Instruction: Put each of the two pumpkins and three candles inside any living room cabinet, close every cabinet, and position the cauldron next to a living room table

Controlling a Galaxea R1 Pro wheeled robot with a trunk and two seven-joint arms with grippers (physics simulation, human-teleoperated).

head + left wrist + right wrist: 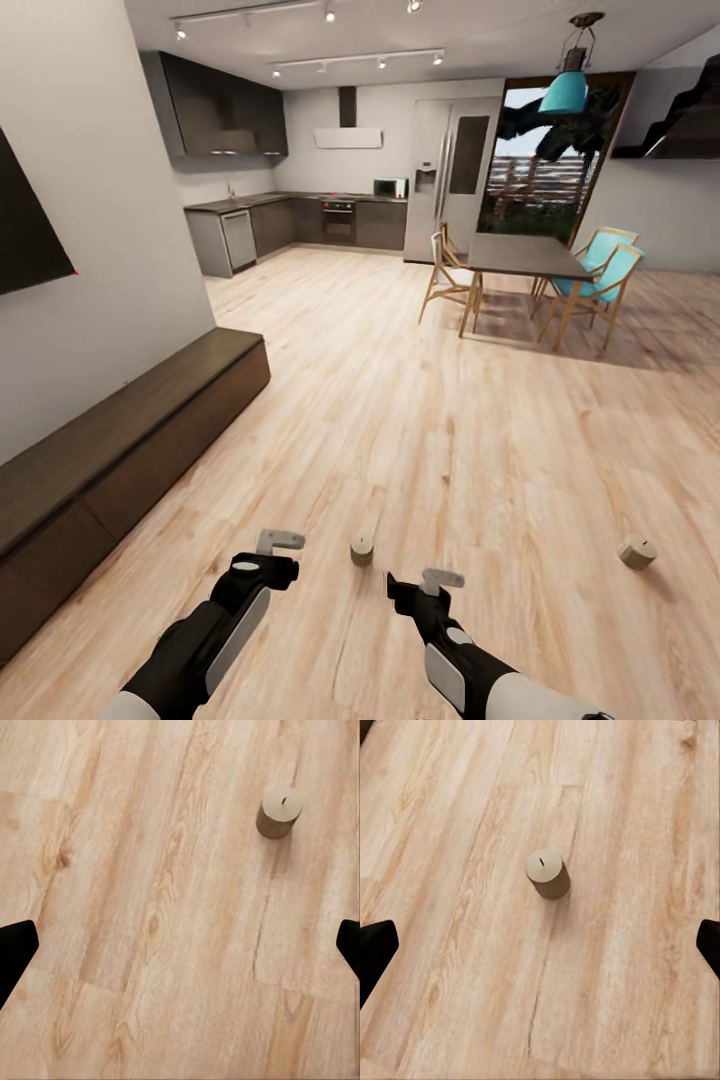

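Far left, along wall: cabinet (120, 450), fronts look shut, nothing stored as far as visible.
Left tool (281, 541): spread wide, empty, above floor (420, 420).
Centre: upright candle (362, 549) on floor betw. both tools, not yet picked.
Right tool (441, 578): wide, empty.
Far right: 2nd candle (637, 551) upright on floor.
Progress: early; no candles stowed.

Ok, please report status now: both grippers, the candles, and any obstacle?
Left gripper open, empty. Right gripper open, empty. One candle upright on floor between them, second candle upright, farther right. Cabinet closed; nothing blocking.
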